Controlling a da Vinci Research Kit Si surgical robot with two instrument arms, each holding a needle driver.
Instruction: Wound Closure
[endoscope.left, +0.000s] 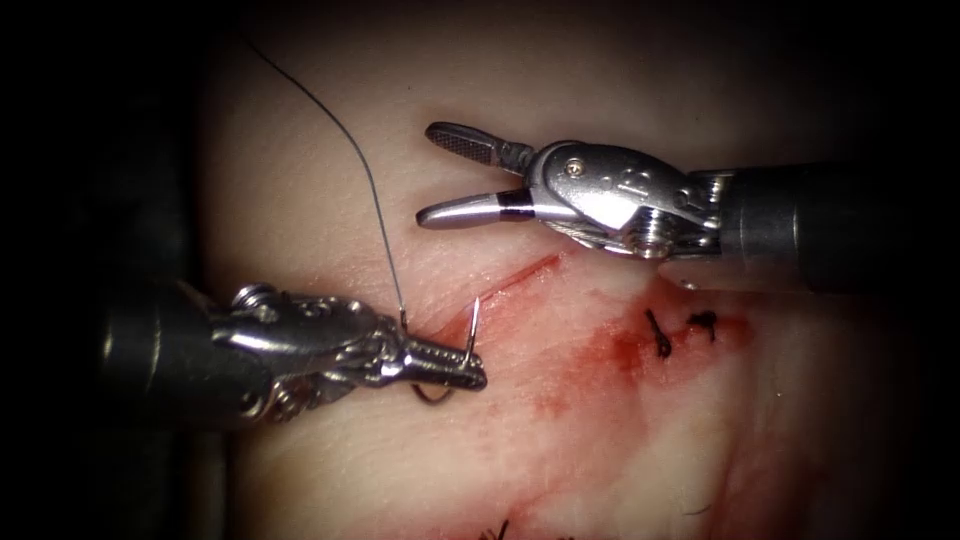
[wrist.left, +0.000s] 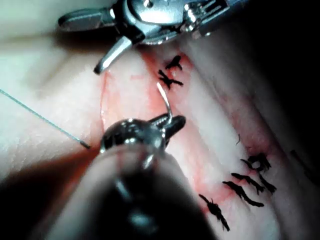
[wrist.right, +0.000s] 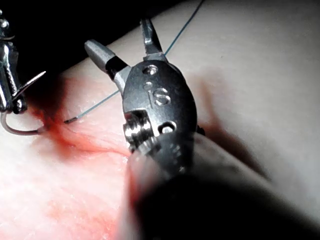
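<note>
My left tool (endoscope.left: 462, 368) lies low at the left end of the cut (endoscope.left: 515, 278), its jaws shut on the curved needle (endoscope.left: 472, 325) a short way behind the tip. The tip points up, free of the tissue (endoscope.left: 600, 450). The rest of the curve bends under the jaws, and its rear end meets the tissue at the reddened edge, as the needle (wrist.right: 20, 131) shows in the right wrist view. The thread (endoscope.left: 350, 150) runs from the upper left down into the tissue just left of the cut. My right tool (endoscope.left: 428, 172) hovers above the cut, open and holding nothing.
Two dark knotted stitches (endoscope.left: 660, 335) with short cut ends sit on the cut to the right, in a patch of red fluid (endoscope.left: 600, 350). Several more stitches (wrist.left: 245, 182) lie farther along the wound. My right tool's shaft (endoscope.left: 830, 225) crosses above the two near stitches.
</note>
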